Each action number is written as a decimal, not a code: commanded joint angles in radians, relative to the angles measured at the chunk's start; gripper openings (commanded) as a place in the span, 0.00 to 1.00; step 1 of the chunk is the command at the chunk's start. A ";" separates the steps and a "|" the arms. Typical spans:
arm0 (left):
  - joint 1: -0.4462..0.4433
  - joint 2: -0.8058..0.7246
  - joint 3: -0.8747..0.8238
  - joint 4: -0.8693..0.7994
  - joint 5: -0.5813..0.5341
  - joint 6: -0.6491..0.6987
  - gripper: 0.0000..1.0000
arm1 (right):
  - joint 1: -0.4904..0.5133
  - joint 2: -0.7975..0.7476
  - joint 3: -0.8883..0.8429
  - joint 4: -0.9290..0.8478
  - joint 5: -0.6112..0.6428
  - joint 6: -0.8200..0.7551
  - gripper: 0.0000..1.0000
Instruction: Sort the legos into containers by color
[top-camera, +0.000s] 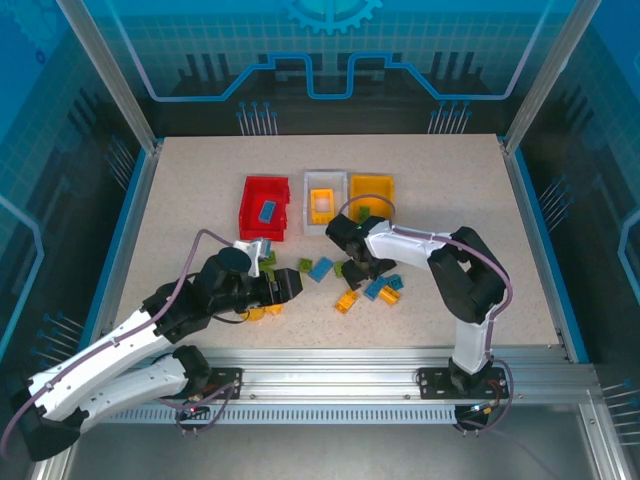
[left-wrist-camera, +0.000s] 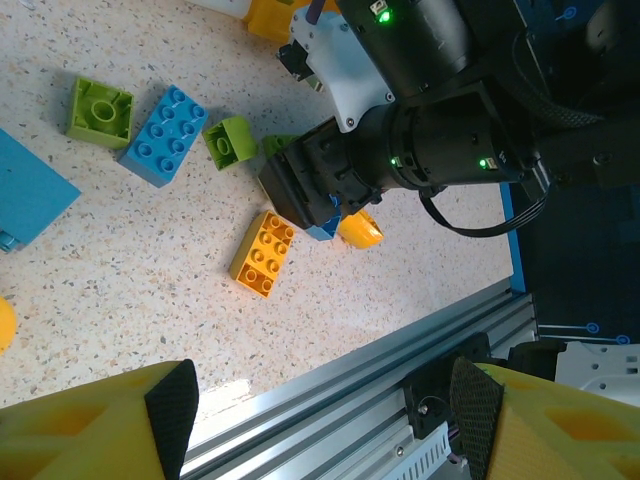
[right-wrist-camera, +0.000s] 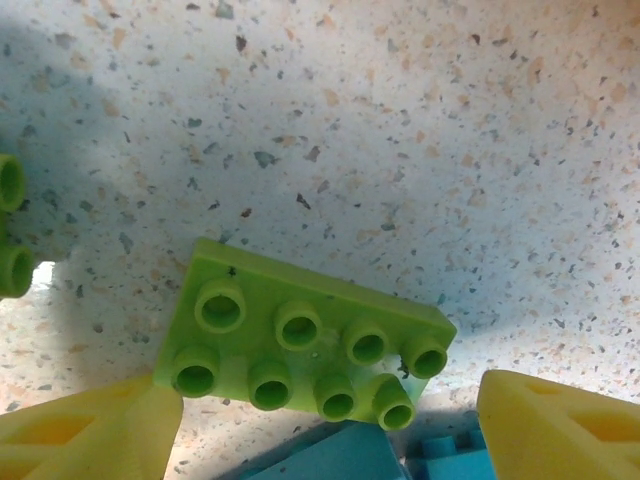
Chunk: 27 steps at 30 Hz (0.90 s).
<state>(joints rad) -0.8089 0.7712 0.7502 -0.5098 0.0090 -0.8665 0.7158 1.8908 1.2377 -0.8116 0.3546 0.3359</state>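
Note:
Blue, green and orange legos lie scattered in front of three containers: a red bin (top-camera: 258, 190) holding a blue brick (top-camera: 267, 211), a white bin (top-camera: 324, 178) holding an orange brick (top-camera: 321, 200), and an orange-yellow bin (top-camera: 371, 184). My right gripper (top-camera: 364, 266) (right-wrist-camera: 320, 440) is low over the pile and open. Its yellow fingers (right-wrist-camera: 90, 435) stand on either side of a green eight-stud brick (right-wrist-camera: 300, 345), with a gap on the right side. My left gripper (top-camera: 288, 288) (left-wrist-camera: 320, 410) is open and holds nothing. An orange brick (left-wrist-camera: 263, 254) lies ahead of it.
In the left wrist view a blue brick (left-wrist-camera: 164, 135), two green bricks (left-wrist-camera: 100, 111) (left-wrist-camera: 230, 140) and the right arm's black wrist (left-wrist-camera: 400, 150) crowd the pile. The aluminium rail (left-wrist-camera: 400, 370) marks the table's near edge. A blue brick (right-wrist-camera: 350, 460) lies right beside the green one.

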 joint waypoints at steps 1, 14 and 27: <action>-0.010 -0.003 0.018 0.027 0.009 -0.010 0.72 | -0.035 0.032 0.030 0.019 -0.002 -0.016 0.79; -0.010 0.023 0.003 0.080 0.041 -0.023 0.72 | -0.138 0.053 0.049 0.082 -0.097 -0.045 0.62; -0.053 0.085 -0.009 0.154 0.046 -0.039 0.72 | -0.181 0.057 0.039 0.096 -0.158 -0.059 0.56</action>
<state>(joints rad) -0.8444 0.8532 0.7498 -0.3912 0.0425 -0.8925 0.5507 1.9324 1.2842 -0.7322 0.2150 0.2790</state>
